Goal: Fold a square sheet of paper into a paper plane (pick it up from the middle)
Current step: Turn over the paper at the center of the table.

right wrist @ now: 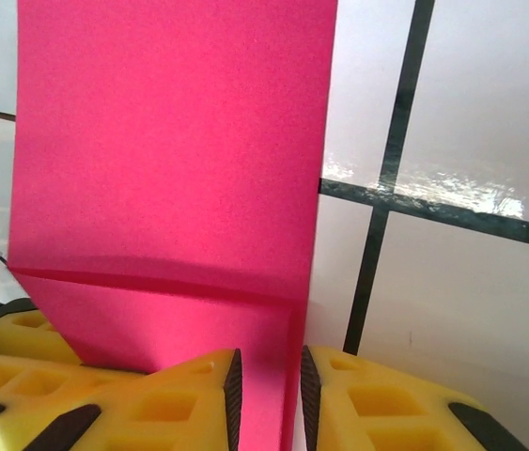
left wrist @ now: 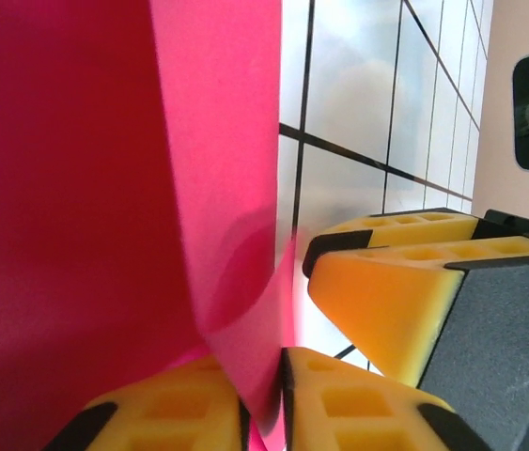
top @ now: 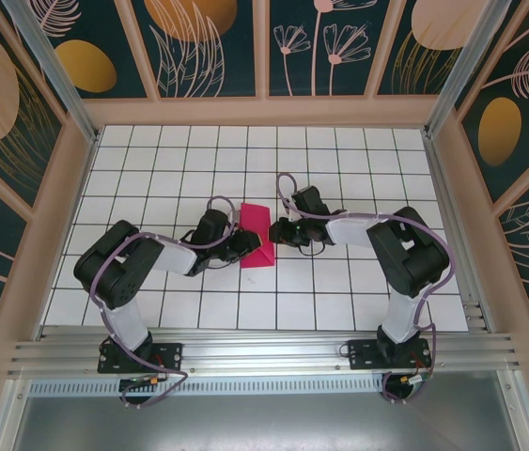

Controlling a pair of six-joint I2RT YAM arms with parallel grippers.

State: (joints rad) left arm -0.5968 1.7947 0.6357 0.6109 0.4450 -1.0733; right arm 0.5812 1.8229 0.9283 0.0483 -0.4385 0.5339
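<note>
The square sheet of paper [top: 255,225] is magenta-pink and lies folded into a narrow strip at the middle of the tiled table. My left gripper [top: 243,246] comes in from the left. In the left wrist view it [left wrist: 264,404] is closing on a raised flap of the paper [left wrist: 104,188]. My right gripper [top: 280,232] sits at the strip's right edge. In the right wrist view its jaws [right wrist: 266,404] stand narrowly apart, and the flat paper [right wrist: 170,169] edge runs through the gap without being pinched. One right finger [left wrist: 405,291] shows beside the flap.
The white grid table [top: 339,160] is boxed in by wooden walls with patterned panels [top: 490,188] at the back and on both sides. An aluminium rail [top: 264,352] carries both arm bases along the near edge. Bare tiles lie all round the paper.
</note>
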